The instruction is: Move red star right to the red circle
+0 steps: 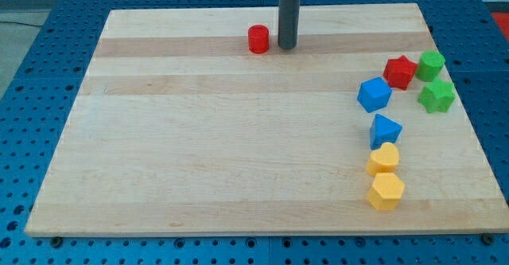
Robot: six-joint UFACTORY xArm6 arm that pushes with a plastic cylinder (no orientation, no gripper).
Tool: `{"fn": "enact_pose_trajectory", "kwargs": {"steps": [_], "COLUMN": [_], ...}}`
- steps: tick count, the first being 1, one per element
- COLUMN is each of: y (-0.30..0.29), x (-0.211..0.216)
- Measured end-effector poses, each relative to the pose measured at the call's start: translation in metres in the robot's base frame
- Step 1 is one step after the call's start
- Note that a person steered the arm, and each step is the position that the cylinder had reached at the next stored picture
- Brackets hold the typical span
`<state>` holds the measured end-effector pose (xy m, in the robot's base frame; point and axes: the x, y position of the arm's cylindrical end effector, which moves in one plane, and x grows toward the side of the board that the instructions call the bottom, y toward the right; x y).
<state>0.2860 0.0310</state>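
Observation:
The red star lies near the view's right edge of the wooden board, between a blue block and a green block. The red circle stands near the view's top, middle of the board. My tip rests on the board just to the right of the red circle, a small gap between them. The tip is far to the left of the red star.
A blue cube-like block sits left of and below the red star. A green round block and a green star lie to its right. A blue block, a yellow heart-like block and a yellow hexagon run down the right side.

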Motion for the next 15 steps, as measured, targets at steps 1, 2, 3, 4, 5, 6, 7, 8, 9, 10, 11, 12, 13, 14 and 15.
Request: {"fn": "enact_pose_trajectory", "kwargs": {"steps": [1,2,3,4,5,6,7,8,9,10,11,12,13,14,15], "y": [-0.112,-0.112,0.033,0.17,0.22,0.224,0.179,0.158,0.17,0.169,0.165,0.107,-0.003,-0.074,-0.081], "x": [-0.02,-0.019,-0.013,0.001,0.063,0.079,0.08,0.097,0.115,0.142,0.155,0.127,0.098,0.106,0.161]}}
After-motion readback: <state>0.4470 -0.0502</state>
